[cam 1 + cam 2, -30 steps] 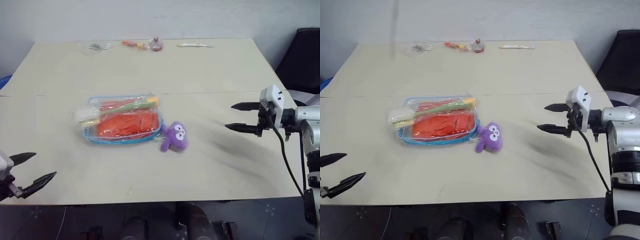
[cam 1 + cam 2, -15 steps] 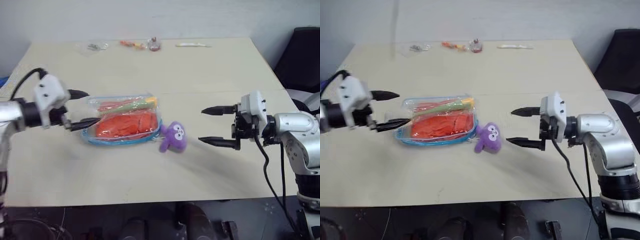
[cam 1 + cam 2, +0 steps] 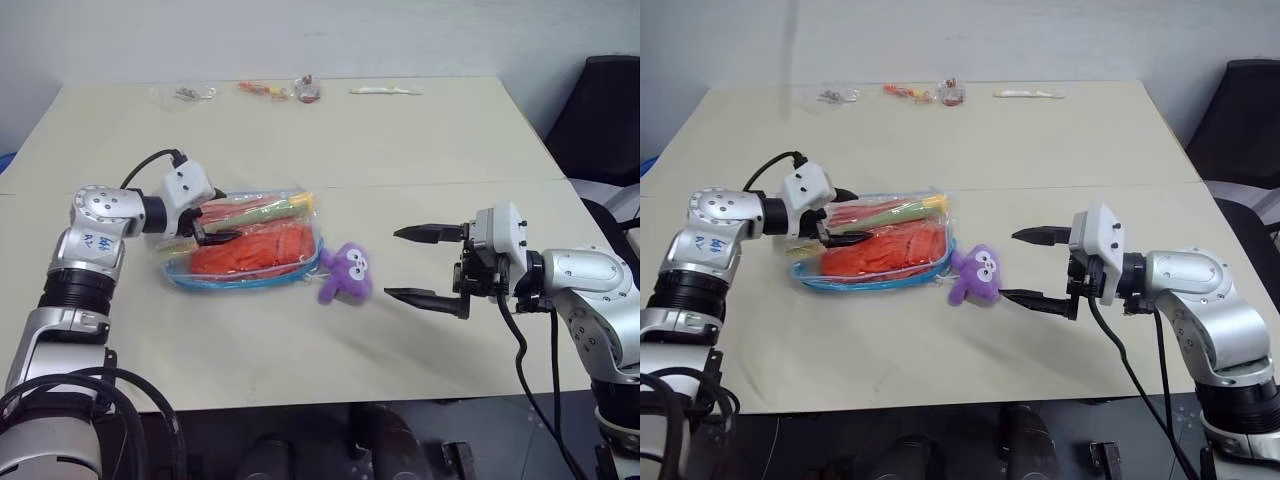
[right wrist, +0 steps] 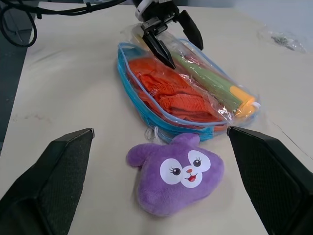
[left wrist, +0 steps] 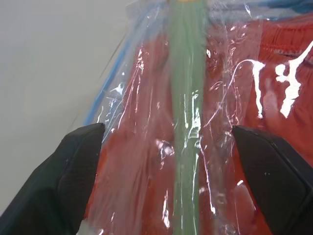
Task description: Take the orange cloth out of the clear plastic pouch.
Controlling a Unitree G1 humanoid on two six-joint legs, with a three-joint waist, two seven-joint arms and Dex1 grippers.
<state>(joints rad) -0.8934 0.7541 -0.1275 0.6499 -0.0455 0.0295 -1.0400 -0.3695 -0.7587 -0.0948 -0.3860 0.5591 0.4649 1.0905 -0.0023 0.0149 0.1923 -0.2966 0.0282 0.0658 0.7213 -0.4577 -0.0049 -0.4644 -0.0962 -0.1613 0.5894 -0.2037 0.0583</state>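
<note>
Orange cloth (image 3: 255, 248) lies inside the clear plastic pouch (image 3: 245, 275) on the table (image 3: 420, 150), by a purple plush toy (image 3: 347, 273). Our left gripper (image 3: 208, 223) has swung in from the table's near edge and now hovers over the pouch's left end, fingers spread. Our right gripper (image 3: 420, 265) has drawn closer, level, fingers wide, empty.

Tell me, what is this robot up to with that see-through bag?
The left gripper, jaws open, is at one end of the clear plastic pouch with blue trim, which lies on the beige table with the orange cloth inside. The right gripper hovers open just past a small purple plush toy beside the pouch.
</note>
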